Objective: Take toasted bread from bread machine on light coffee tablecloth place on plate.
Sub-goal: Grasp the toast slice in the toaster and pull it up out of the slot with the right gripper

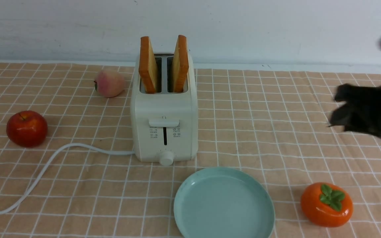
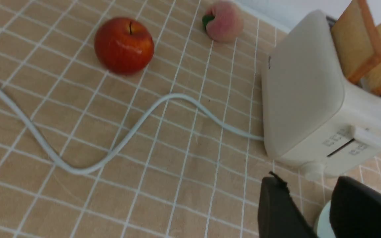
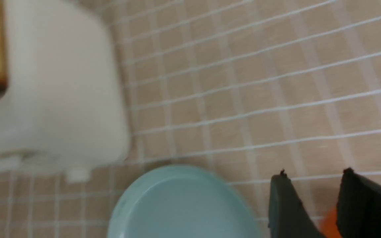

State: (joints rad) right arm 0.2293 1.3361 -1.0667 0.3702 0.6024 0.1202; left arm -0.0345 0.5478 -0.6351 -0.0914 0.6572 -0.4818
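You are, it seems, at the approach, with your black right gripper (image 3: 313, 173) raised over the tan, white-gridded tablecloth (image 1: 243, 125), its fingers parted and nothing between them. Your black left gripper (image 2: 304, 178) also stands parted and empty. The next move likely calls for you to bring a gripper over the cream-white, boxy two-slot toaster (image 1: 165, 109), straddle a slice's exposed upper part and lift straight up before crossing to the round, pale teal plate (image 1: 223, 205), which lies bare near the toaster's front. Two square slices of toast, the left one (image 1: 147, 64) and the right one (image 1: 181, 64), rise well clear of the slots, their pale golden faces edged in orange-brown crust. They lean apart at the top, so you would probably need to match each tilt.
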